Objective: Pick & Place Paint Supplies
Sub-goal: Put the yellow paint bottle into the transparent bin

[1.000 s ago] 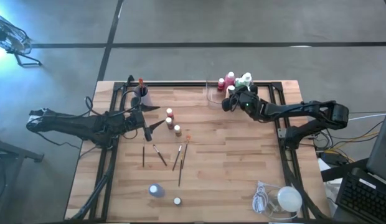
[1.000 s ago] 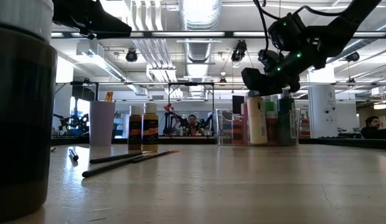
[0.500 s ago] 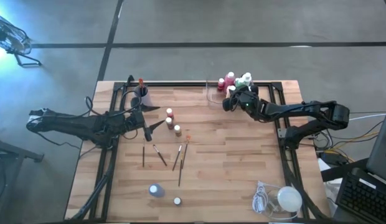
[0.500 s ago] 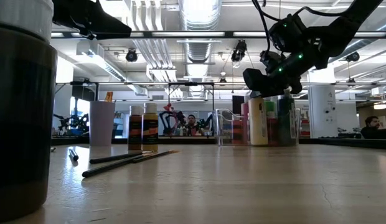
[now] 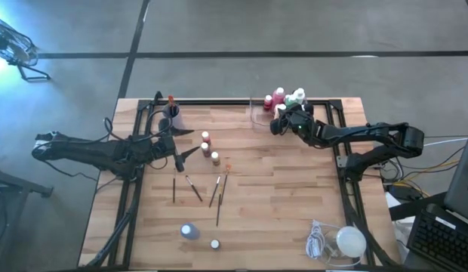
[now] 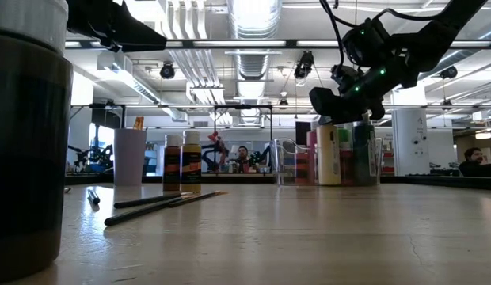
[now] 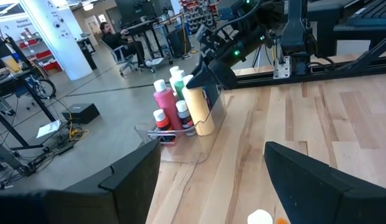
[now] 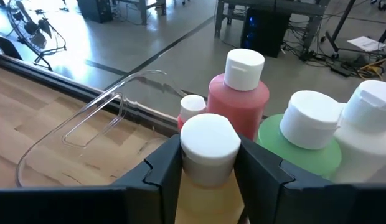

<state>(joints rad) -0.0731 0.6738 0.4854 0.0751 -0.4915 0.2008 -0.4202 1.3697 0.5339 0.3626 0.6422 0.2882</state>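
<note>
Yellow bottle (image 8: 205, 180) sits between the right tool's (image 8: 208, 165) fingers inside the clear tray (image 8: 87, 121) for release, while the left tool (image 5: 190, 151) waits wide.

We count at least six bottles in the clear tray (image 7: 180, 146), three bottles (image 5: 210, 147) mid-table, two near the front edge, and five paintbrushes (image 5: 193, 188).

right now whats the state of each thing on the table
yellow bottle: upright in the clear tray, capped, between the right gripper jaws
pink bottle: upright in tray, capped
green bottle: upright in tray, capped
paintbrushes: lying flat on the table
left gripper: open, empty, above the table
purple cup: upright
</note>
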